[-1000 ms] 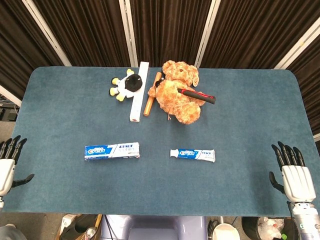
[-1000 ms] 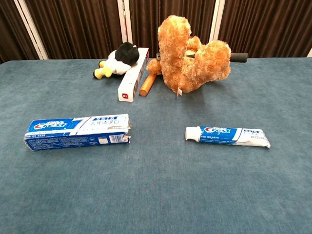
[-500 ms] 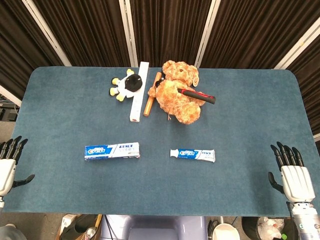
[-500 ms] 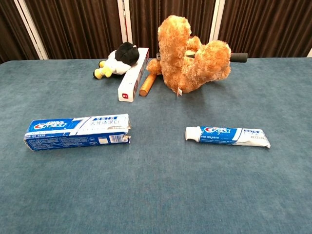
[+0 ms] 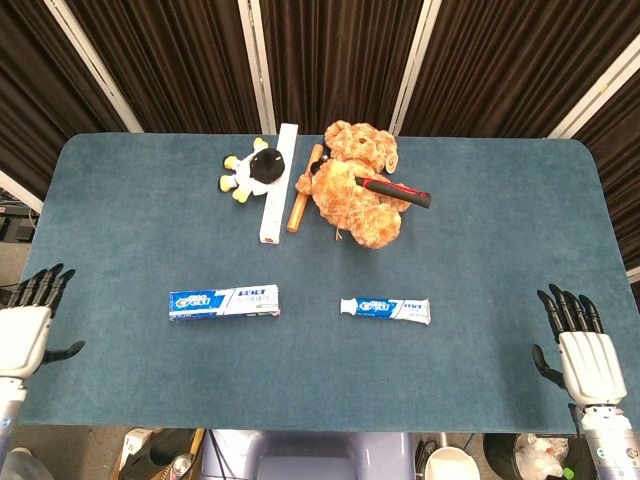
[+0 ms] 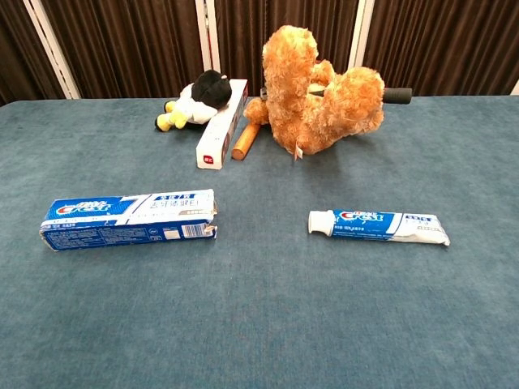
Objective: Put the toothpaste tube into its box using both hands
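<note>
The white-and-blue tube (image 6: pixel 378 226) lies flat on the tabletop (image 5: pixel 480 220), cap toward the box (image 6: pixel 130 220), well apart. Behind sit a teddy bear (image 6: pixel 316 93) and penguin toy (image 6: pixel 197 96). Left hand (image 5: pixel 25 330) and right hand (image 5: pixel 580 350) hover at the near corners, fingers spread, empty.

Toothpaste box (image 5: pixel 224 301): lying flat on the tabletop (image 5: pixel 480 240), left of centre, lengthwise left to right.
Toothpaste tube (image 5: pixel 385 309): lying to the right of the box, apart from it, cap pointing toward the box.
Teddy bear (image 5: pixel 357 184): sitting at the far middle, a tool handle (image 5: pixel 396 191) resting across it.
Long box (image 5: pixel 279 181) and wooden stick (image 5: pixel 304 189): lying between the bear and the small plush toy (image 5: pixel 252 172).
Left robot hand (image 5: pixel 27 330): hanging off the tabletop's near left edge.
Right robot hand (image 5: pixel 578 352): hovering at the near right corner.
</note>
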Controlling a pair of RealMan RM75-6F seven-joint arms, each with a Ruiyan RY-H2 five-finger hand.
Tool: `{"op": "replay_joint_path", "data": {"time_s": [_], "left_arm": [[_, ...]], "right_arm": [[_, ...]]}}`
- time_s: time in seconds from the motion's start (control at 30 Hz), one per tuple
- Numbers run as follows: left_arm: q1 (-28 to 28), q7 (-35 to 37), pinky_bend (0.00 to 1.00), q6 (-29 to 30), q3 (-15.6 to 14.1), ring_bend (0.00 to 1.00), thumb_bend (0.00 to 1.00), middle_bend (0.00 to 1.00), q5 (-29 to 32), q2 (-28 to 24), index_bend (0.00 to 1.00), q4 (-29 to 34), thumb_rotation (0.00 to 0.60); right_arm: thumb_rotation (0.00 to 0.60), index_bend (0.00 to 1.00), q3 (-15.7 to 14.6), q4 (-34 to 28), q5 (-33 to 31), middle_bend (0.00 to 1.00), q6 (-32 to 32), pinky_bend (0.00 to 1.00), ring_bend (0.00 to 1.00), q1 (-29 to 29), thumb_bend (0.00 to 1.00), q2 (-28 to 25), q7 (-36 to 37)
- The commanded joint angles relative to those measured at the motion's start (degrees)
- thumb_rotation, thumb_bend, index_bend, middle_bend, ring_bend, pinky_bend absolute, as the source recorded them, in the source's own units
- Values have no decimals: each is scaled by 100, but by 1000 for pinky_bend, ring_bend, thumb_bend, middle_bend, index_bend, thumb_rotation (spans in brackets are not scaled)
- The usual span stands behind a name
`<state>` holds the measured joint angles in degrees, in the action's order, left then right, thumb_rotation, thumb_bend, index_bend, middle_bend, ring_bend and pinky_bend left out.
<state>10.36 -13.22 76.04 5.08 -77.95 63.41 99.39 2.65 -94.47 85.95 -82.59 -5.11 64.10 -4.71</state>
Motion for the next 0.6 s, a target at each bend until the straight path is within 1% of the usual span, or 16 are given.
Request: {"op": "replay_joint_path", "data": {"time_s": [0.03,0.13,0.2,0.33,0.47,0.6], "left_arm": [[490,-522,179,-541,291,96,30,66,489,151,50,214,600],[873,-924,201,-954,467,111,47,87,941,323,72,300,600],[979,-1062,201,-1046,508,117,47,97,1070,379,78,318,600],[1331,-1562,201,-1310,602,120,47,110,1558,599,89,365,600],[1623,-1986,201,-1457,627,121,46,118,2059,804,104,463,600],[1883,-2396,217,-1482,570,155,47,160,2435,1038,155,547,600]], "right_arm": [[600,0,-1,-3,17,0,1,13,0,-5,426,0,69],[600,0,-8,-1,29,0,7,13,0,-6,425,-9,123],[600,0,-10,2,33,0,5,13,0,-5,425,-12,140],[600,0,-7,9,31,0,0,13,0,-2,425,-23,221],[600,0,-5,14,45,0,-30,13,0,12,426,-44,314],[600,0,-5,16,61,0,-52,13,0,22,426,-55,407]]}}
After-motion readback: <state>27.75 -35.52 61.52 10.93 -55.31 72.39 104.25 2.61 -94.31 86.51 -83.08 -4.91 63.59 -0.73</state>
